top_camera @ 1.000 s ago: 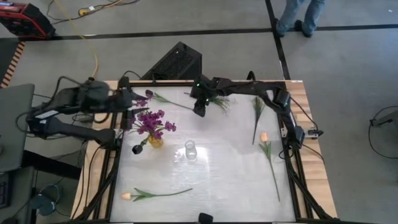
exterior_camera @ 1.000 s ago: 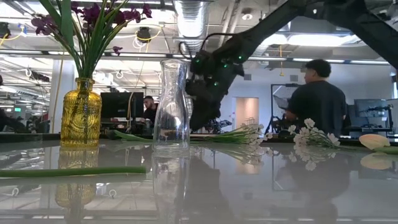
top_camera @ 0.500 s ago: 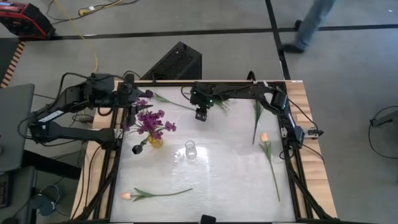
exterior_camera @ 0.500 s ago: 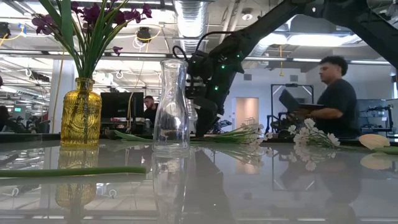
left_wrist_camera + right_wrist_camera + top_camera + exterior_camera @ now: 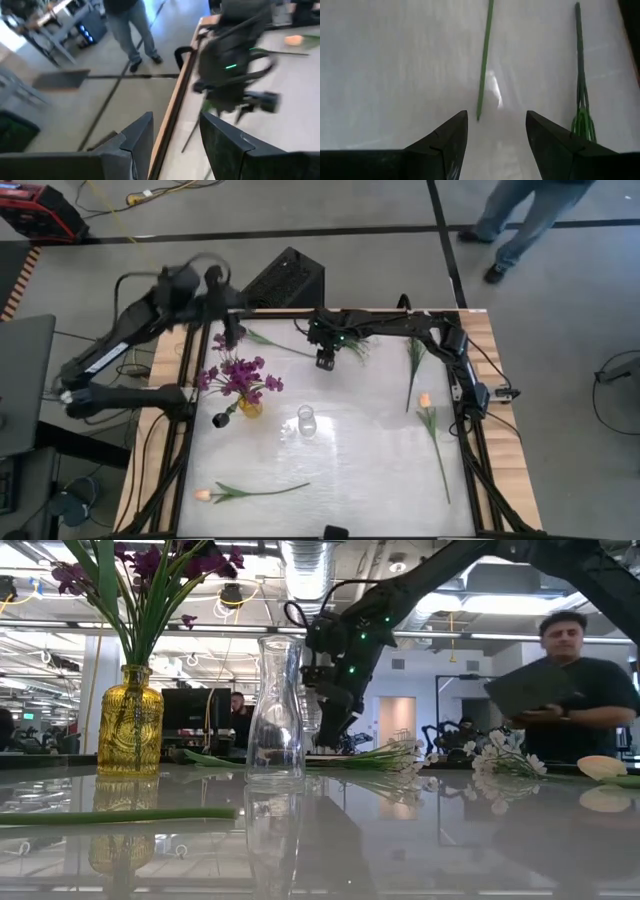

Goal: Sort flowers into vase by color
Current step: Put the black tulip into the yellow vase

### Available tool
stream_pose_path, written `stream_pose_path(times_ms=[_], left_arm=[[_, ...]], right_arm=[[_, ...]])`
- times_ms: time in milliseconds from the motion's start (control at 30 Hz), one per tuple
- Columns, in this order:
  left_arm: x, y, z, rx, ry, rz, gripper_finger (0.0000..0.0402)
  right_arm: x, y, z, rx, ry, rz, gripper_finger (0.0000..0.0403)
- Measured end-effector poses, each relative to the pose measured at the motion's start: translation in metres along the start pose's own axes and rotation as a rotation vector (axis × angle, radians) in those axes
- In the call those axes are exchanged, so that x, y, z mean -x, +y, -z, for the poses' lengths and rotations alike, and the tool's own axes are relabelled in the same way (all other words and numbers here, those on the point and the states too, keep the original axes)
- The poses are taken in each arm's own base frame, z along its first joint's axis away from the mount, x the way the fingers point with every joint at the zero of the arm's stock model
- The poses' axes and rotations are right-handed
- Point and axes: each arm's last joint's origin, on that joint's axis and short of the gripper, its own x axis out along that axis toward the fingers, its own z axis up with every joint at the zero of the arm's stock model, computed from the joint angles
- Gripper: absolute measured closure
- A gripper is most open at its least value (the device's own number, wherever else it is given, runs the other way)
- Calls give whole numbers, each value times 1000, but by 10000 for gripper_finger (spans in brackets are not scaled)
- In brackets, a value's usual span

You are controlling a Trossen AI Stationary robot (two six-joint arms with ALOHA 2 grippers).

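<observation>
Our right gripper (image 5: 495,131), fingers spread and empty, hovers above a green stem (image 5: 484,60); closing off-centre could nudge the stem away.

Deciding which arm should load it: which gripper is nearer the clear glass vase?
Right. The right gripper hovers open just behind the clear glass vase; the left gripper, also open, is raised farther off, beyond the yellow vase.

Open-plan robotics lab: exposed ceiling ducts (image 5: 305,570), monitors (image 5: 185,710) behind surface, taped concrete floor (image 5: 400,255), yellow cable (image 5: 150,240), person (image 5: 575,690) walking with laptop.
</observation>
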Motion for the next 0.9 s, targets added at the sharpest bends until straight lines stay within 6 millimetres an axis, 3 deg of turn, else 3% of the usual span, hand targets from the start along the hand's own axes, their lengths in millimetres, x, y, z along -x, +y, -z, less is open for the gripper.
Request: stream_pose_path(times_ms=[167, 333, 600, 900], left_arm=[[-50, 52, 38, 110, 88, 21, 252], [-102, 69, 78, 118, 230, 89, 252], [-167, 45, 120, -63, 439, 285, 263], [-203, 10, 150, -208, 592, 496, 264]], right_arm=[[15, 11, -1, -4, 16, -15, 178], [28, 30, 1, 26, 70, -42, 178], [34, 63, 7, 100, 147, -88, 178], [31, 75, 29, 122, 168, -98, 178]])
